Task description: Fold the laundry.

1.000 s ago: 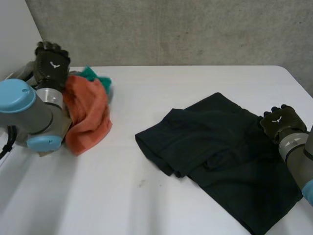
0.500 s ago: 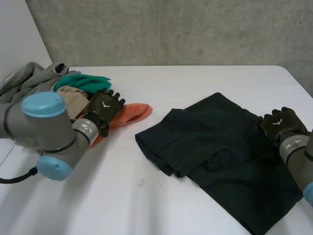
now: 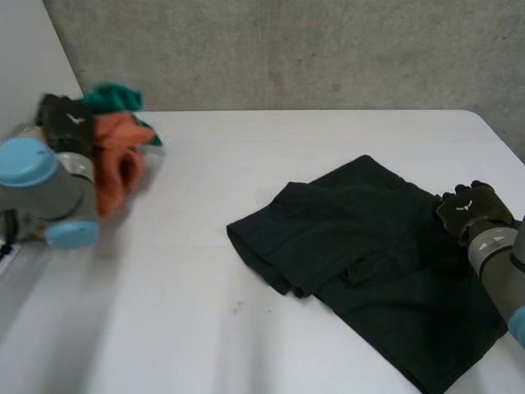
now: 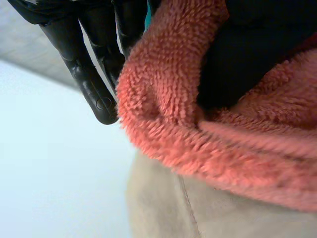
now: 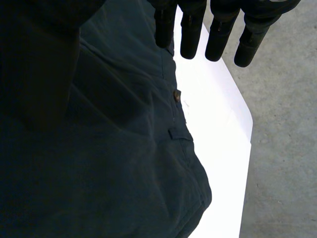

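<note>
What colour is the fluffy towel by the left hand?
Coral orange; the towel shows best in the left wrist view.

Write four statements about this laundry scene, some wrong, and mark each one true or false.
1. The left hand grips the orange towel. True.
2. The dark garment hangs from the right hand. False: it lies on the white table, with the open right hand at its edge.
3. A teal cloth sits next to the orange towel. True.
4. The orange towel lies on the dark garment. False: they are well apart, with bare table between them.
</note>
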Controlling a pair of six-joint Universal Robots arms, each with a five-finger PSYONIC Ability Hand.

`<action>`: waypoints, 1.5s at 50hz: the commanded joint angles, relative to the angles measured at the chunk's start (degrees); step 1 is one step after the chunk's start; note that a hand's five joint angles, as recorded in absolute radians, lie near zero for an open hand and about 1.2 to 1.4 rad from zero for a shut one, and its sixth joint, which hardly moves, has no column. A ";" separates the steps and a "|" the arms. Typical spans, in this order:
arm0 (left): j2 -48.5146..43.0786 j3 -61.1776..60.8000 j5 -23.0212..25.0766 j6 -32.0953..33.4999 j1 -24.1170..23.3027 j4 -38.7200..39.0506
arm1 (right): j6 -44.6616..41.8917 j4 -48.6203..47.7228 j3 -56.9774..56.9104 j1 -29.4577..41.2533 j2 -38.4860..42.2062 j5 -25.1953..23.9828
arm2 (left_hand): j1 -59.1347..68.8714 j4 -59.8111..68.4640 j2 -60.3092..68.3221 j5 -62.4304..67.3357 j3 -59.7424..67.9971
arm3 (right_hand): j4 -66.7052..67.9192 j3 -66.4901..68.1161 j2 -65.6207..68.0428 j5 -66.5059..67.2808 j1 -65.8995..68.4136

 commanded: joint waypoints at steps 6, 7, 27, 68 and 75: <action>-4.97 2.51 -0.68 14.82 3.63 1.42 | 0.00 0.09 0.08 0.33 0.00 0.09 | 17.22 11.42 12.35 15.44 13.13 | -0.69 -0.63 -1.56 0.79 -1.72; -4.89 2.16 -0.68 14.65 3.45 1.51 | 0.09 0.01 0.08 0.33 0.00 0.00 | 17.22 11.42 12.35 15.44 13.13 | -0.69 -0.63 -1.56 0.79 -1.72; 20.14 -16.19 1.15 1.30 -9.02 -3.04 | 2.63 0.00 -0.62 -0.29 -4.56 -2.10 | -52.78 -58.58 -57.65 -54.56 -56.87 | -1.36 -1.30 -2.23 0.12 -2.39; 8.92 -13.92 4.15 -28.77 -43.57 -22.84 | 5.71 11.96 -1.59 -3.98 -8.09 -12.04 | -45.84 -51.64 -50.72 -47.62 -49.93 | -1.70 -1.64 -2.57 -0.22 -2.73; 13.13 -13.57 -0.50 -27.89 -38.23 -21.96 | 5.71 10.73 -0.44 -4.94 -7.82 -12.39 | -44.66 -50.46 -49.53 -46.44 -48.75 | -1.70 -1.64 -2.57 -0.22 -2.73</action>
